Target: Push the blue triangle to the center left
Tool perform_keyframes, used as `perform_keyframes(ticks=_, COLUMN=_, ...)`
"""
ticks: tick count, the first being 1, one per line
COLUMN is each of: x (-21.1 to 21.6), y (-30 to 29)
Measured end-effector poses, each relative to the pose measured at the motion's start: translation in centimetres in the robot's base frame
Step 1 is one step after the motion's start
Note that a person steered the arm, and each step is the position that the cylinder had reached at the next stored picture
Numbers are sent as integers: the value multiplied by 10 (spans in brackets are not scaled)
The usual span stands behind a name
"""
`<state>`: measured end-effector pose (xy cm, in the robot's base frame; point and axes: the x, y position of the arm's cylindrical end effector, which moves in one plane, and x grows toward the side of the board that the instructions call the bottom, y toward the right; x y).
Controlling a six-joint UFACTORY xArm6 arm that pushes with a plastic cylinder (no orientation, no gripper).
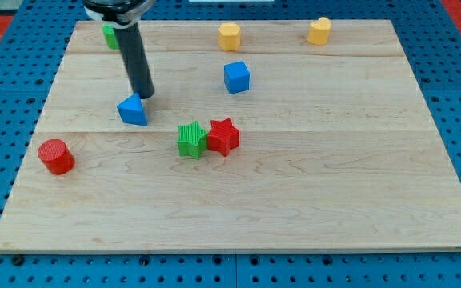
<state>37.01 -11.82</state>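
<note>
Entry — single camera view, read from the view's bottom upward.

Nearest you, the lower part of the wooden board (238,216) carries no blocks. Next up, at the view's left, you have the red cylinder (55,156) standing alone. To its right, near the board's middle, the green star (191,140) and the red star (224,136) sit touching, green on the left.

Above those, left of centre, you find the blue triangle (134,110). My tip (145,95) sits just above and to the right of it — at its upper right corner, touching or very nearly; you cannot tell which from here. The rod rises from there, leaning slightly toward the view's left, up to its dark mount at the top edge. There are no fingers on this rig, so nothing is clasped; the rod merely stands against the block's edge.

Farther back, the blue cube (236,77) stands well to the right of the rod. At the far edge you see a green block (110,35), partly hidden behind the rod, shape unclear, then a yellow block (229,36) and another yellow block (319,30) toward the right.
</note>
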Motion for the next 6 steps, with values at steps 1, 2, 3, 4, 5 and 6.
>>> perform_keyframes(ticks=1, x=24, y=42)
perform_keyframes(ticks=2, x=41, y=5)
perform_keyframes(ticks=3, x=44, y=-28)
perform_keyframes(ticks=4, x=40, y=-66)
perform_keyframes(ticks=5, x=31, y=-88)
perform_keyframes(ticks=6, x=-10, y=-19)
